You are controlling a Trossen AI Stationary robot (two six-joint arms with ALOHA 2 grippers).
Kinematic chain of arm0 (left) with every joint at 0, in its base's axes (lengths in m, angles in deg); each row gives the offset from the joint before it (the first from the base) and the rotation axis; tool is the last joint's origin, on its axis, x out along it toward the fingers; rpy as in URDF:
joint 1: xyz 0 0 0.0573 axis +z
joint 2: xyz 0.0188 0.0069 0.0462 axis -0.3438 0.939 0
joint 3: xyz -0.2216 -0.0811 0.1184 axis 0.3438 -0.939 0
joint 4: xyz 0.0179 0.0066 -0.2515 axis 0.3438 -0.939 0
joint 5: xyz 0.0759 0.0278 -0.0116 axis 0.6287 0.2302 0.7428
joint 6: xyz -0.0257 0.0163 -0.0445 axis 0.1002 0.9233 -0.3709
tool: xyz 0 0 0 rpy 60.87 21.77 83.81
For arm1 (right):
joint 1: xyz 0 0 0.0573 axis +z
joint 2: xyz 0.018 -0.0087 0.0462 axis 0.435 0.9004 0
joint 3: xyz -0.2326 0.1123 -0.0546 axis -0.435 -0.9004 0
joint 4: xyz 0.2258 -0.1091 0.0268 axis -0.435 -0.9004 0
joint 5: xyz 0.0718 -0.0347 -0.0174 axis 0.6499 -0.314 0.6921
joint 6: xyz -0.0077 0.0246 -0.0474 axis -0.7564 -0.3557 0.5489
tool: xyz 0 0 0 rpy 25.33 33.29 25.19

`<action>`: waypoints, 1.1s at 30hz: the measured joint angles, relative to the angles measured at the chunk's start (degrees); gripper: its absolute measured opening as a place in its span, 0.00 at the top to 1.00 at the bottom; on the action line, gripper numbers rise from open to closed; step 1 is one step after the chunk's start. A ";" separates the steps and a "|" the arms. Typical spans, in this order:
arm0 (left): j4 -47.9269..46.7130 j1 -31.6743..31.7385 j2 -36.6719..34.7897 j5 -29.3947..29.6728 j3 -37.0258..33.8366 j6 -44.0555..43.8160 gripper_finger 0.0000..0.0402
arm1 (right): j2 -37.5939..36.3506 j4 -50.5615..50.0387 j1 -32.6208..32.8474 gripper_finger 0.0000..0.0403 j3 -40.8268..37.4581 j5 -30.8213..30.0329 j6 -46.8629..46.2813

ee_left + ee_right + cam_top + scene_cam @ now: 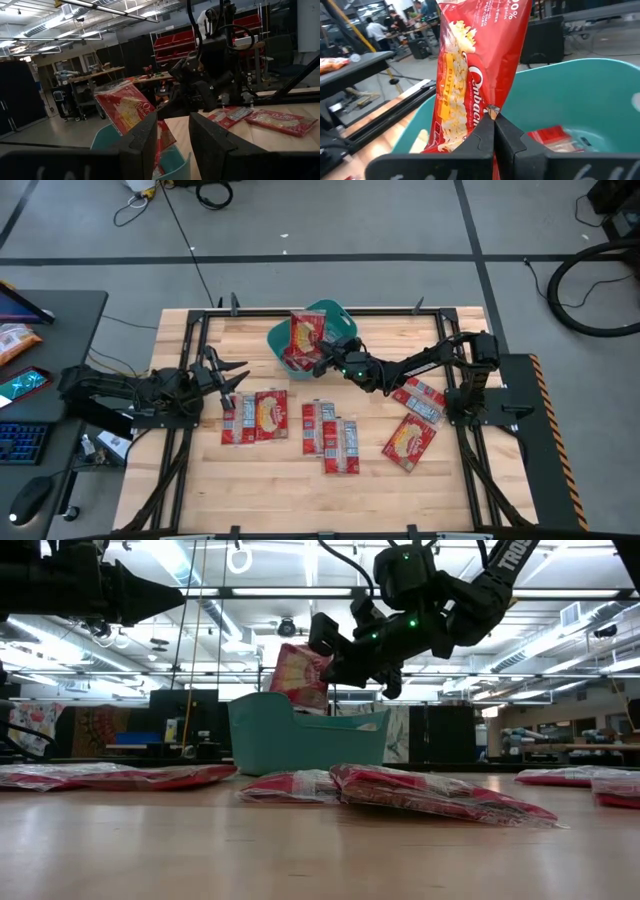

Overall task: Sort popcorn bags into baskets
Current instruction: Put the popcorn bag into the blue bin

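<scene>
Hanging upright over the teal basket (335, 315), one red popcorn bag (304, 332) was pinched at its edge by the right gripper (494, 122), fingers clamped w/ bag between them; another bag lay inside the tub. Six more popcorn bags (331, 435) lay flat on the wooden table (280, 490), spread in front of the basket. Left gripper (232, 378) waited near table's left edge, fingers apart, holding nothing.

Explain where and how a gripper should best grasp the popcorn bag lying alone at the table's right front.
Probably a short end edge of the popcorn bag, from straight above. It lies flat and slightly skewed, apart from its neighbours, so the fingers must pinch a thin edge rather than span it. The right gripper holds another bag above the basket.
</scene>
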 joint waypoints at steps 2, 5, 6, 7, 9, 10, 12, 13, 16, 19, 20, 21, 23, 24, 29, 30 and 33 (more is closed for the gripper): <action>0.00 0.00 0.00 0.00 0.00 0.00 0.70 | 0.00 0.06 -0.02 0.99 0.00 -1.35 0.20; 0.00 0.00 0.00 0.00 0.00 0.02 0.70 | 0.00 0.07 -0.04 0.99 0.00 -1.65 0.43; 0.00 0.00 0.00 0.00 0.00 0.02 0.70 | 0.00 0.07 -0.04 0.99 0.00 -1.56 0.65; 0.00 0.01 0.00 0.00 0.00 0.01 0.70 | 0.00 0.04 -0.02 0.99 0.00 -1.52 0.73; 0.00 0.00 0.00 0.00 0.00 0.00 0.70 | 0.00 -0.34 -0.02 0.99 0.00 -1.57 0.75; 0.00 0.01 0.00 0.00 0.00 0.00 0.70 | 0.00 -0.56 -0.04 0.99 0.00 -1.64 0.75; 0.00 0.00 0.00 0.00 0.00 -0.02 0.70 | 0.00 -0.68 -0.04 0.99 0.00 -2.00 0.75; 0.00 0.02 0.00 0.00 0.00 -0.02 0.70 | 0.00 -0.68 -0.03 0.99 0.00 -2.00 0.75; 0.00 0.01 0.00 0.00 0.00 -0.02 0.70 | 0.00 -0.72 0.02 0.99 0.00 -1.98 0.49; 0.00 0.00 0.00 0.02 0.00 0.00 0.70 | 0.00 -0.73 0.02 0.99 0.00 -2.00 0.44; 0.00 0.02 0.00 0.02 0.00 0.00 0.70 | 0.00 -0.75 0.02 0.99 0.00 -2.00 0.40; 0.00 0.01 0.00 0.00 0.00 0.02 0.70 | 0.00 -0.72 0.02 0.99 0.00 -2.00 0.38; 0.00 0.02 0.00 0.00 0.00 0.02 0.70 | 0.00 -0.72 0.02 0.99 0.00 -2.00 0.40; 0.00 0.02 0.00 0.02 0.00 0.02 0.70 | 0.00 -0.72 0.02 0.99 0.00 -2.00 0.48; 0.00 0.00 0.00 0.02 0.00 0.02 0.70 | 0.00 -0.72 0.02 0.99 0.00 -1.99 0.40; 0.00 0.00 0.00 0.00 0.00 0.00 0.70 | 0.00 -0.70 0.02 0.99 0.00 -1.98 0.37; 0.00 0.00 0.00 0.00 0.00 -0.02 0.70 | 0.00 -0.70 0.02 0.99 0.00 -1.99 0.05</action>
